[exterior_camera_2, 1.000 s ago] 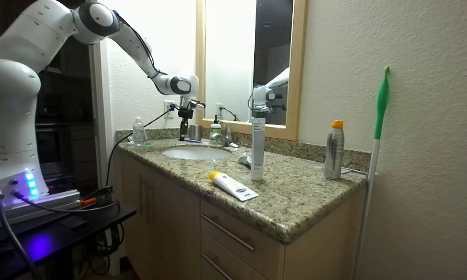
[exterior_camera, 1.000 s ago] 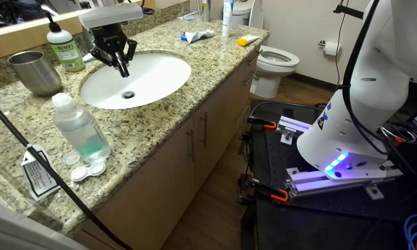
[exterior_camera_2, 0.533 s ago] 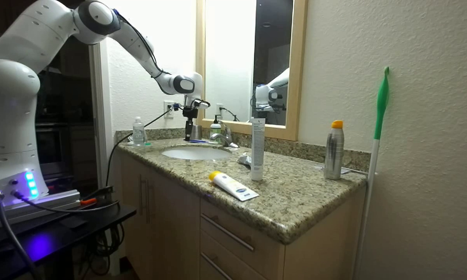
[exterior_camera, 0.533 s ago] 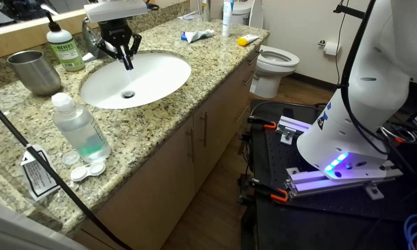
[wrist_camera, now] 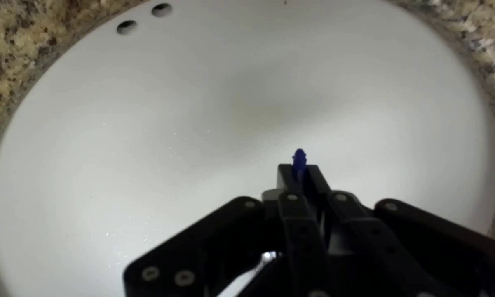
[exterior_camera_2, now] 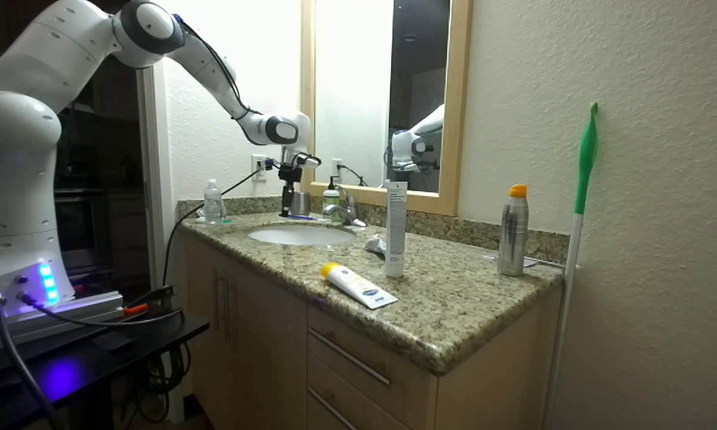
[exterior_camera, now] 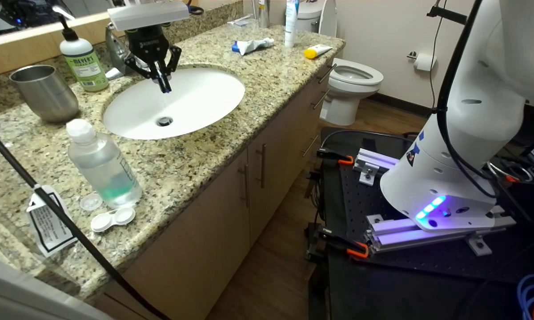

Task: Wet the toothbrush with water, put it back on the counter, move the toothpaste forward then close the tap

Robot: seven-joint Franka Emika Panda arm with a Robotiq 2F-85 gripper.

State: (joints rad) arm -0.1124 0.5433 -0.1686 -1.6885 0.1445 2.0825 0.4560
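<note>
The toothbrush shows its blue handle end (wrist_camera: 299, 157) poking out from between the fingertips in the wrist view; its blue shaft (exterior_camera_2: 301, 217) points toward the tap (exterior_camera_2: 341, 210) in an exterior view. Shut on it, my gripper (exterior_camera: 165, 86) hangs over the white basin, close in front of the tap (exterior_camera: 115, 52). The bristled head is hard to make out there. Below the fingers a faint streak of water (exterior_camera: 165, 103) falls toward the drain. On the counter (exterior_camera_2: 454, 304), beyond the basin, lies the toothpaste (exterior_camera: 254, 45), a crumpled whitish tube with a blue cap.
A soap bottle (exterior_camera: 85, 64) and a metal cup (exterior_camera: 49, 95) stand beside the tap. Nearer are a clear bottle (exterior_camera: 104, 164) and a lens case (exterior_camera: 112, 219). An upright tube (exterior_camera_2: 396, 230), a yellow-capped tube (exterior_camera_2: 358, 285) and a spray can (exterior_camera_2: 513, 233) occupy the far part.
Holding the toothbrush, my gripper has shifted toward the tap side over the basin, then slightly back and down. A faint water streak now shows beneath it. The toothpaste has stayed put.
</note>
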